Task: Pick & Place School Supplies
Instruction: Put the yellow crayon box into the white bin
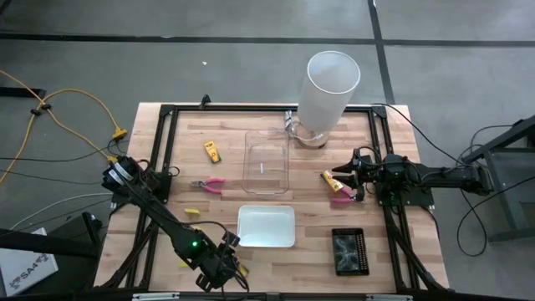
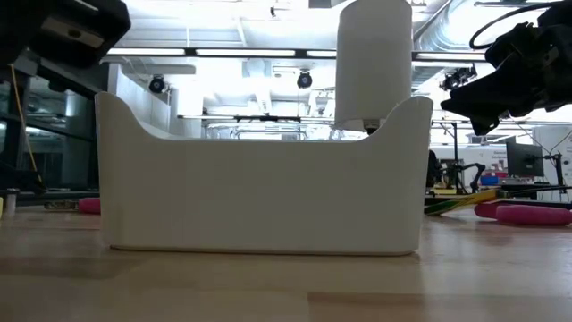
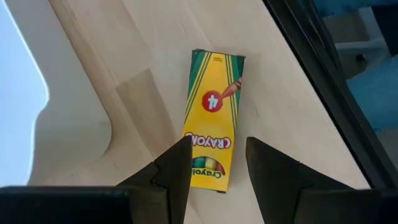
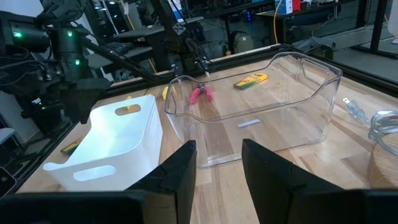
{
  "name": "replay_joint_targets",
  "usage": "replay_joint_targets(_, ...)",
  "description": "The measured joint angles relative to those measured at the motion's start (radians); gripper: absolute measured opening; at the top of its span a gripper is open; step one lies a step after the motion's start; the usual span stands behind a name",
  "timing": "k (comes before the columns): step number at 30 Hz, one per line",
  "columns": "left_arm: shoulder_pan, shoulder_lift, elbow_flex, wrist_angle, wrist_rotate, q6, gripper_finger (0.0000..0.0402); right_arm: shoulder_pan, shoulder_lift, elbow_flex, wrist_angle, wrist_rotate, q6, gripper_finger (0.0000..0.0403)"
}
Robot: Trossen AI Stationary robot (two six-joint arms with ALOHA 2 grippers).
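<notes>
Both end effector (image 3: 217,165) fingers apart over crayon packet (image 3: 212,115) (no contact)

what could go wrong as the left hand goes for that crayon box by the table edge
The left hand hangs open over one end of the crayon box, not its middle, so a grip there might tilt or drop it. The box lies close to the table's black frame rail, which a finger could catch.
</notes>
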Motion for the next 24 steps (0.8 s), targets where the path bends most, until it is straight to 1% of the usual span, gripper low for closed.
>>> replay_joint_targets(6, 0.0, 0.025, 0.001, 0.036, -0.006, 0.069, 0.0144, 0.0, 0.0, 0.0, 0.004, 0.0, 0.0, 0.0121)
replay_joint_targets(18, 0.01, 0.025, 0.001, 0.045, 0.006, 0.068, 0.0144, 0.0, 0.0, 0.0, 0.006, 0.0, 0.0, 0.0121)
replay_joint_targets(24, 0.01, 0.025, 0.001, 0.044, 0.008, 0.067, 0.0165, 0.0, 0.0, 0.0, 0.006, 0.0, 0.0, 0.0121)
